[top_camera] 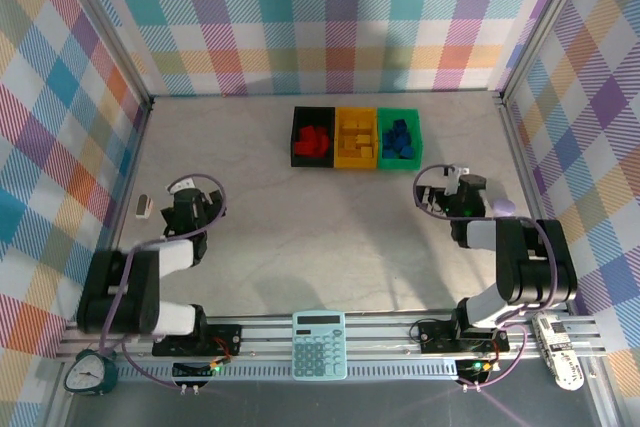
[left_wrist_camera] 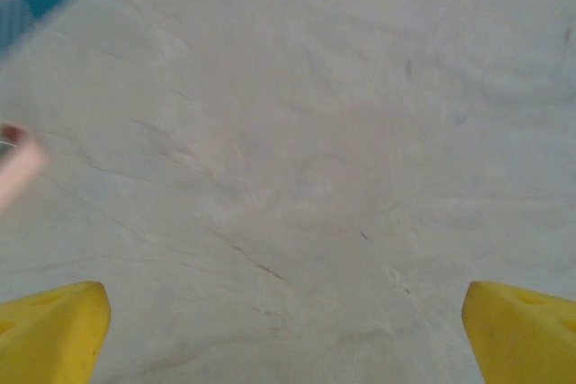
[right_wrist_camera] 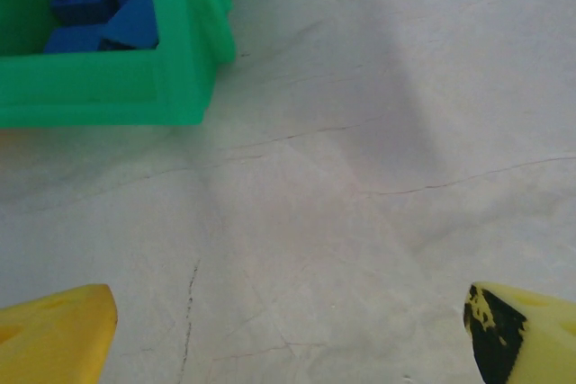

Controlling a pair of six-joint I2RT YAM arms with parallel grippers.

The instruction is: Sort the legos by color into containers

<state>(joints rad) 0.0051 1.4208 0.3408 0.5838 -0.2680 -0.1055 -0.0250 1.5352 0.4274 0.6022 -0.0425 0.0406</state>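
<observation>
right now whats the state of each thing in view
black bin, upright, holds red legos
yellow bin, upright, holds yellow legos
green bin, upright, holds blue legos
left gripper, open, empty, above the table
right gripper, open, empty, near the green bin
calculator, face up at the near edge

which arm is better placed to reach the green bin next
Right, probably. The right gripper, open, sits just near and right of the green bin holding blue legos; the bin's corner shows in its wrist camera. The left gripper, also open, is farther off across the table.
</observation>
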